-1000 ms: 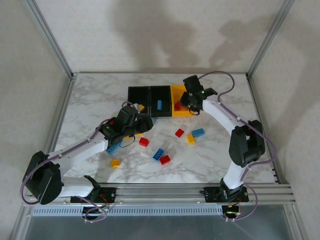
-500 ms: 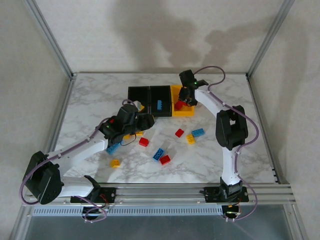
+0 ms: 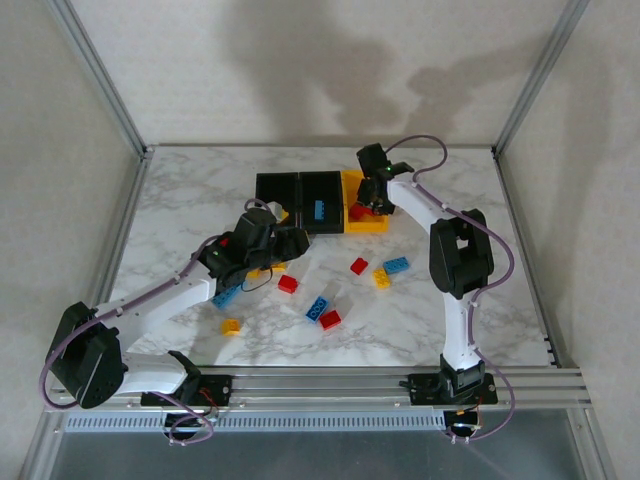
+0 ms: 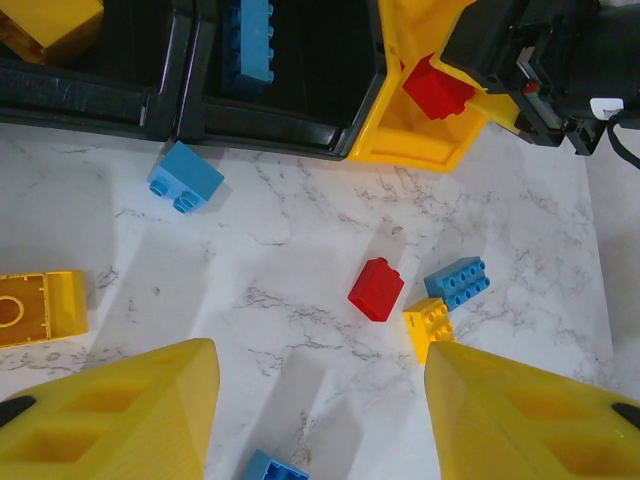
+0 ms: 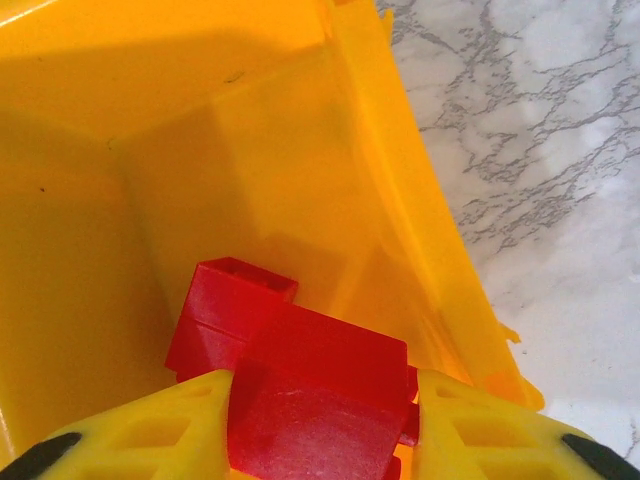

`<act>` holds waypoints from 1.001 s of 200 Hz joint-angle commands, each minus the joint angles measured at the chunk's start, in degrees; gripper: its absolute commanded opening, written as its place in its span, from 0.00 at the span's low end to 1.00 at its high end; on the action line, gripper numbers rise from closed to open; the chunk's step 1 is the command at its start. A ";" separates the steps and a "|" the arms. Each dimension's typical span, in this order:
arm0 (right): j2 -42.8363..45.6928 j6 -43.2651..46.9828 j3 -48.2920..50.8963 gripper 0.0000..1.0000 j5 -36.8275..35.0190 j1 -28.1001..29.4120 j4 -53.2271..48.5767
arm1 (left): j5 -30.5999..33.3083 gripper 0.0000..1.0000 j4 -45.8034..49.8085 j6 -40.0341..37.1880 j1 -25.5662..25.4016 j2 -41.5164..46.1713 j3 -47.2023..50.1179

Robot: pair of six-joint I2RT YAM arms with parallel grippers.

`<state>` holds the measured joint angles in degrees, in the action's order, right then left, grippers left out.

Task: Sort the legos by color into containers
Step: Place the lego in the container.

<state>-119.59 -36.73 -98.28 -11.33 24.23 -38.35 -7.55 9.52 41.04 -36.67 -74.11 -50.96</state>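
Three joined containers stand at the back: two black bins (image 3: 277, 188) (image 3: 321, 203) and a yellow bin (image 3: 358, 222). My right gripper (image 3: 366, 205) hangs inside the yellow bin (image 5: 200, 150), opening around a red lego (image 5: 310, 400), with another red lego (image 5: 225, 310) lying just beyond it. A blue lego (image 4: 248, 40) lies in the middle bin and a yellow one (image 4: 45, 22) in the left bin. My left gripper (image 4: 320, 400) hovers open over the table in front of the bins, nothing between its fingers. Below it lie a red lego (image 4: 376, 289), a blue one (image 4: 457, 281) and a yellow one (image 4: 428, 323).
More loose bricks are scattered on the marble table: a blue one (image 4: 186, 176) close to the black bins, red (image 3: 288, 284), blue (image 3: 317, 308), red (image 3: 330, 320) and yellow (image 3: 231, 326) nearer the front. The right arm's cable loops to the right of the yellow bin.
The right gripper has moved left and back with its red lego, coming down into the yellow bin, and its arm has folded upright. The left arm has stayed still.
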 commanded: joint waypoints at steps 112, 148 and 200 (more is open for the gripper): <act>-2.98 0.95 -0.24 0.50 -2.64 1.45 -1.40 | 0.61 0.57 -0.55 0.62 -0.34 0.44 0.25; -1.90 1.05 -0.96 0.53 -2.91 1.65 -1.74 | 0.61 0.57 -0.55 0.71 -0.34 0.45 0.25; 0.82 1.08 -1.65 0.53 -3.26 1.78 -2.08 | 0.69 0.57 -0.64 0.97 -0.34 0.47 0.16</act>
<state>-120.86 -35.73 -98.37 -12.45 25.71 -37.91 -7.55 9.17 41.23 -36.67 -74.08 -50.89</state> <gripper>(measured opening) 0.529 0.569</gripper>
